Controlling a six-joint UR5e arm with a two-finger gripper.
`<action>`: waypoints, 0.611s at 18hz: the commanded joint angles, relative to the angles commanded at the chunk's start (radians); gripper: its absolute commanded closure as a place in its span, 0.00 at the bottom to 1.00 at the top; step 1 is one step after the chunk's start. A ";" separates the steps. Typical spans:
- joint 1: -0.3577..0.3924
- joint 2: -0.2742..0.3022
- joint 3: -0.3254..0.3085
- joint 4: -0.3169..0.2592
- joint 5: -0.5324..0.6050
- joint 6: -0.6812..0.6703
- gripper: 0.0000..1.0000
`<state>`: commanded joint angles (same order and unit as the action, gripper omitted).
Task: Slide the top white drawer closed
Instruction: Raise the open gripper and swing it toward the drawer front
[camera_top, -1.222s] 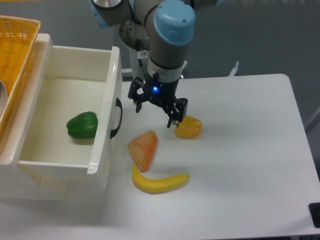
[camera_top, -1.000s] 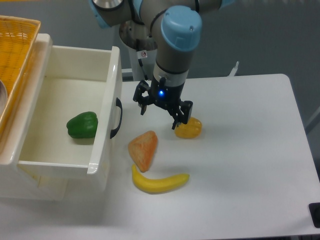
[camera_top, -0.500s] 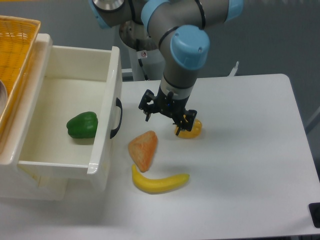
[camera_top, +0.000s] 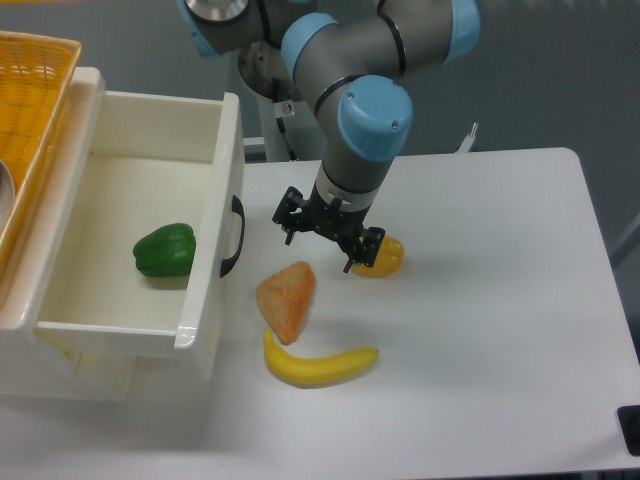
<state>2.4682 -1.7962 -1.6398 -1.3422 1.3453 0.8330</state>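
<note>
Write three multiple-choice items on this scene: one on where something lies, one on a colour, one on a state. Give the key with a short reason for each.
1. Where is the green pepper?
A. inside the top white drawer
B. on the table beside the banana
C. in the wicker basket

2. What colour is the drawer's handle?
A. white
B. black
C. yellow

3. How does the top white drawer stand?
A. shut flush
B. pulled open
C. lifted out onto the table

Key: 1 A, the pepper lies on the drawer's floor. 2 B, a curved black handle sits on the front panel. 3 B, its inside shows from above; the gripper hangs to the right of the handle, its fingers spread and empty.
</note>
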 joint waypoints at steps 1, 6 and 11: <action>0.000 -0.002 0.000 0.000 0.000 -0.003 0.00; 0.000 -0.006 0.000 -0.002 -0.002 -0.052 0.00; -0.020 -0.038 0.000 -0.002 -0.003 -0.121 0.00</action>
<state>2.4483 -1.8346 -1.6398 -1.3438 1.3422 0.7118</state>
